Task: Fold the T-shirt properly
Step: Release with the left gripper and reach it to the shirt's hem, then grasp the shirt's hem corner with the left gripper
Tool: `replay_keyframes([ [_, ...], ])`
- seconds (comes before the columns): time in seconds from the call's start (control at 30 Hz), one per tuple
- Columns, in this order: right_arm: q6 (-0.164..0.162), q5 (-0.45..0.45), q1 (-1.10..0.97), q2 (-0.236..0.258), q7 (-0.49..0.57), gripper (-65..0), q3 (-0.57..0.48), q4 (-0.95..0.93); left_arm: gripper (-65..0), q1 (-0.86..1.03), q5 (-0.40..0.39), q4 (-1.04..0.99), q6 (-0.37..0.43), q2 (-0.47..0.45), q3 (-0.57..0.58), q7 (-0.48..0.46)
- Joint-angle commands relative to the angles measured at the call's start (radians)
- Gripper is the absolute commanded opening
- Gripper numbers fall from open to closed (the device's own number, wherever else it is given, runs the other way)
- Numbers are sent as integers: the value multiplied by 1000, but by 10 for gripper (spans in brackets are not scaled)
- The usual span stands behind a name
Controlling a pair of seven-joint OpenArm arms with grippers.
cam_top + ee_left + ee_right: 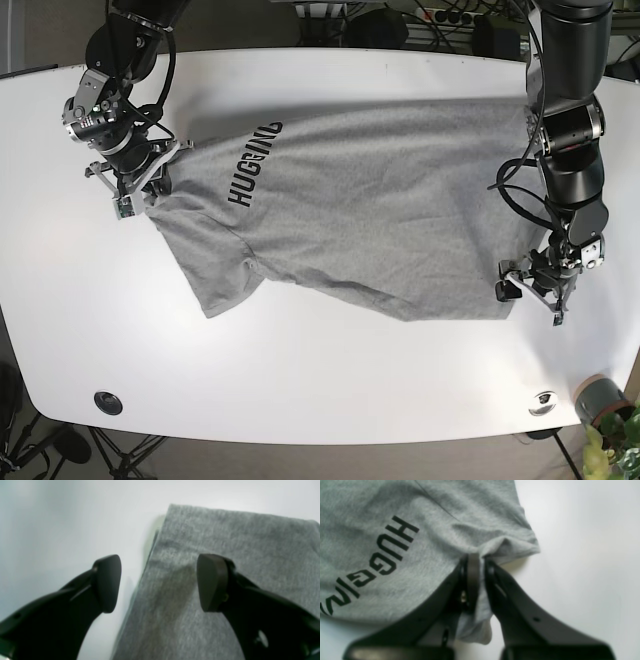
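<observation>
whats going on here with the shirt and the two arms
A two-armed robot is folding a grey T-shirt lying on a white table. The right gripper is shut on a bunched bit of the shirt's edge. The left gripper is open over the opposite edge, holding nothing. The shirt is already folded in half lengthwise.

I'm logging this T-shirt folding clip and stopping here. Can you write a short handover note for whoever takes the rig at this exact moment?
Right gripper: shut on a bunched bit of the T-shirt at its edge near the "HUGGING" print.
Left gripper: open, jaws wide, poised over the shirt's opposite edge, one finger over the fabric, the other over the white table; holding nothing.
Shirt: lies folded in half lengthwise across the table, print side up, a little wrinkled.
Done: one lengthwise fold and one grasp.
Left: probably close the left gripper on its edge, then make the remaining folds.
</observation>
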Motion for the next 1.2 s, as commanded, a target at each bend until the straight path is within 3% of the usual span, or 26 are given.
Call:
replay_keyframes([
  [0.0,3,9,12,7,21,-650,2,18,-206,-36,-12,-27,-1,-13,-1,-35],
  [0.47,3,11,12,7,21,-650,-3,18,-204,-28,-15,-60,-10,42,-4,-32],
  [0.63,3,11,14,7,21,-650,-4,18,-210,-33,-17,-50,-121,62,-7,61],
  [0.77,3,11,18,7,21,-650,-4,18,-219,-35,-17,-50,-124,57,-7,71],
  [0.83,3,11,18,7,21,-650,-4,18,-275,-30,-17,-50,-126,56,-7,71],
  [1.03,3,11,20,6,21,-650,-4,18,-615,-28,-13,-50,-127,45,-7,68],
  [1.07,3,11,26,6,21,-650,-4,16,-650,-28,-15,-50,-127,33,-7,69],
  [1.17,3,1,50,-10,21,-650,-4,5,-650,-28,-18,-48,-127,26,-10,71],
])
